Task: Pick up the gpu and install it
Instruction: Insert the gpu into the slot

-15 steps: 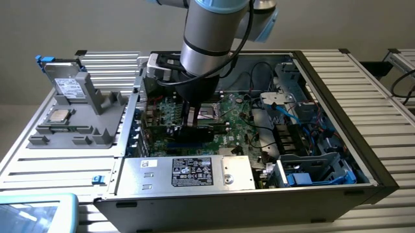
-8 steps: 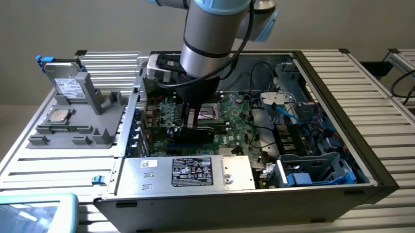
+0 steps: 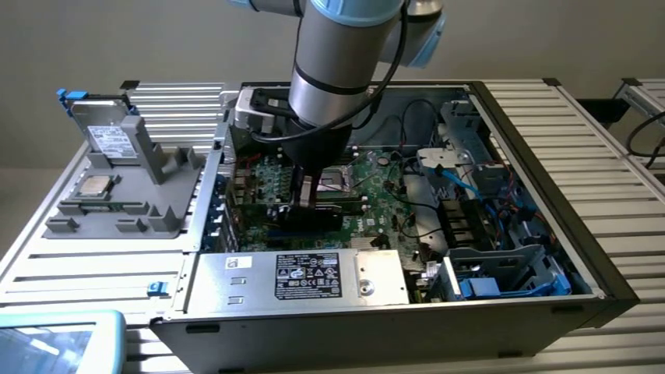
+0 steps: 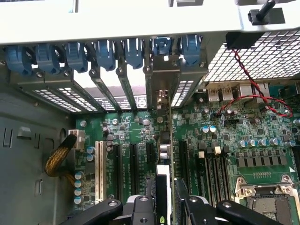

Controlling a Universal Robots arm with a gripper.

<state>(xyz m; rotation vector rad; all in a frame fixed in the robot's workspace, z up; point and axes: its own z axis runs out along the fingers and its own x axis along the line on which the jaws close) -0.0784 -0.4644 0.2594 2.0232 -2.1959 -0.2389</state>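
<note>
The hand (image 4: 167,206) was half closed, its two fingers pinching the gpu (image 4: 165,150) by the edge far from the board. The card stood on edge inside the open computer case (image 3: 416,335), just over the motherboard (image 4: 131,126). Its silver end bracket reached the rear slot openings under the blue clips (image 4: 133,51). I could not tell if it was seated.

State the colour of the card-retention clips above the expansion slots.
Blue clips; the wrist view shows them best.
</note>
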